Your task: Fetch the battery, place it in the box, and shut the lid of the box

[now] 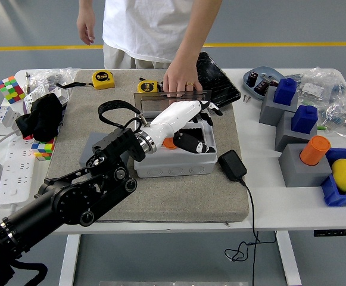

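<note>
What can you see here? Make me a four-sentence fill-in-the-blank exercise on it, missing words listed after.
1. The robot's left hand reaches over the open grey ____, its fingers spread.
2. Inside the box, an ____ object shows just below that hand.
3. A person's hand rests on the clear lid at the box's ____ side.
4. The black charger lies to the ____ of the box in the picture.

Missing words: box; orange; far; right
</note>
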Tool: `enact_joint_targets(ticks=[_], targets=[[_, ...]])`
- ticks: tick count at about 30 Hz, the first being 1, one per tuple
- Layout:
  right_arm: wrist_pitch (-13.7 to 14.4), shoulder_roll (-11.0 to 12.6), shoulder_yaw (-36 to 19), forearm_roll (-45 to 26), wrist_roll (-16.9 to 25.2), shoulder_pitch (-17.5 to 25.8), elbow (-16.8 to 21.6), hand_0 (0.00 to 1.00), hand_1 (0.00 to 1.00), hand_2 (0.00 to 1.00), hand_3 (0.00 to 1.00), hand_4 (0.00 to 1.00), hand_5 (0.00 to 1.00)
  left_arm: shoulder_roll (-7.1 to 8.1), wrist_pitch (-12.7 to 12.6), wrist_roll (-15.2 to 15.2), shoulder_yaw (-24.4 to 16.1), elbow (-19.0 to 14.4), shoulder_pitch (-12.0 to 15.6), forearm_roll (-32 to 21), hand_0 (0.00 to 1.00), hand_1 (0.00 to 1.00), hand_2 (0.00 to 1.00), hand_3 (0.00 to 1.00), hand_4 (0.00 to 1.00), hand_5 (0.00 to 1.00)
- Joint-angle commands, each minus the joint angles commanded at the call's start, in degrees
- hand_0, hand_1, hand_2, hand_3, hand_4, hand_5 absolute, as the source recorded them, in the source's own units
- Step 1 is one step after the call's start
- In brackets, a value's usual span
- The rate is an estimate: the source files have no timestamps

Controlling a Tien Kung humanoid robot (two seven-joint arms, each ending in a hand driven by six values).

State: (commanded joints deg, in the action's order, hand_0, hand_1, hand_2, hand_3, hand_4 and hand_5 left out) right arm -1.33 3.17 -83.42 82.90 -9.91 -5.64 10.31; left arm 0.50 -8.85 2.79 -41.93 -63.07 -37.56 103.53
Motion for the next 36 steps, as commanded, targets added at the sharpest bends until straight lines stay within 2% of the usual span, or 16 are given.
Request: enact_joint_targets(ticks=[5, 6, 8, 11, 12, 14, 17, 18, 26, 31, 36], targets=[[0.0, 0.0, -0.3, 0.2, 0.0, 0.0, 0.0, 0.688, 0.665, 0.700, 0.642, 0.998, 0.630, 0.88, -1.4, 2.0, -2.8, -3.6, 1.3, -0.9, 0.442, 0.596, 0.557, 0.698, 0.998, 0.186], [0.0, 0.0, -0.3, 0.2, 0.0, 0.0, 0.0, 0.689, 0.665, 0.699, 0.642, 0.998, 0.630, 1.03, -1.8, 2.5, -3.4, -4.4, 1.6, -1.3, 0.441, 0.591, 0.552, 0.690, 0.998, 0.261], [0.0, -0.1, -0.4, 0.3, 0.0, 0.1, 0.0, 0.689, 0.665, 0.699, 0.642, 0.998, 0.630, 1.31, -2.3, 3.3, -5.1, -6.0, 2.3, -1.5, 0.441, 0.591, 0.552, 0.690, 0.998, 0.261], [0.0, -0.1, -0.6, 0.4, 0.0, 0.2, 0.0, 0.689, 0.665, 0.699, 0.642, 0.998, 0.630, 1.94, -1.8, 2.4, -7.5, -8.0, 3.3, -1.6, 0.441, 0.591, 0.552, 0.690, 0.998, 0.261], [0.0, -0.1, -0.6, 0.4, 0.0, 0.2, 0.0, 0.690, 0.664, 0.699, 0.642, 0.998, 0.629, 2.32, -1.5, 1.9, -8.0, -8.7, 3.7, -1.9, 0.369, 0.546, 0.530, 0.624, 0.998, 0.361], [0.1, -0.1, -0.6, 0.4, 0.0, 0.2, 0.0, 0.690, 0.664, 0.699, 0.642, 0.998, 0.629, 3.04, -1.0, 1.2, -8.5, -9.7, 4.5, -2.6, 0.369, 0.546, 0.530, 0.624, 0.998, 0.361], [0.1, -0.1, -0.8, 0.3, 0.0, 0.1, 0.0, 0.690, 0.664, 0.699, 0.642, 0.998, 0.629, 4.56, -0.3, 0.2, -9.2, -11.3, 6.0, -2.0, 0.369, 0.546, 0.530, 0.624, 0.998, 0.361], [0.1, -0.2, -0.8, 0.2, 0.0, 0.1, 0.0, 0.690, 0.665, 0.699, 0.642, 0.998, 0.629, 5.04, -0.2, 0.1, -9.3, -11.8, 6.4, -2.0, 0.305, 0.504, 0.491, 0.542, 0.998, 0.371], [0.1, -0.1, -1.1, 0.0, 0.2, 0.1, 0.0, 0.690, 0.664, 0.699, 0.642, 0.998, 0.628, 9.91, 0.6, -0.6, -10.5, -14.6, 11.3, -2.3, 0.315, 0.511, 0.496, 0.530, 0.998, 0.378], [0.2, -0.1, -1.4, 0.2, 0.2, 0.1, 0.0, 0.690, 0.665, 0.699, 0.641, 0.998, 0.629, 12.01, 0.8, -0.9, -10.7, -14.8, 13.4, -2.8, 0.320, 0.519, 0.508, 0.533, 0.998, 0.378], [0.2, -0.1, -1.5, 0.3, 0.2, 0.1, 0.0, 0.690, 0.665, 0.699, 0.641, 0.998, 0.628, 13.30, 1.1, -1.3, -10.2, -14.7, 14.9, -3.3, 0.319, 0.517, 0.508, 0.532, 0.998, 0.384]])
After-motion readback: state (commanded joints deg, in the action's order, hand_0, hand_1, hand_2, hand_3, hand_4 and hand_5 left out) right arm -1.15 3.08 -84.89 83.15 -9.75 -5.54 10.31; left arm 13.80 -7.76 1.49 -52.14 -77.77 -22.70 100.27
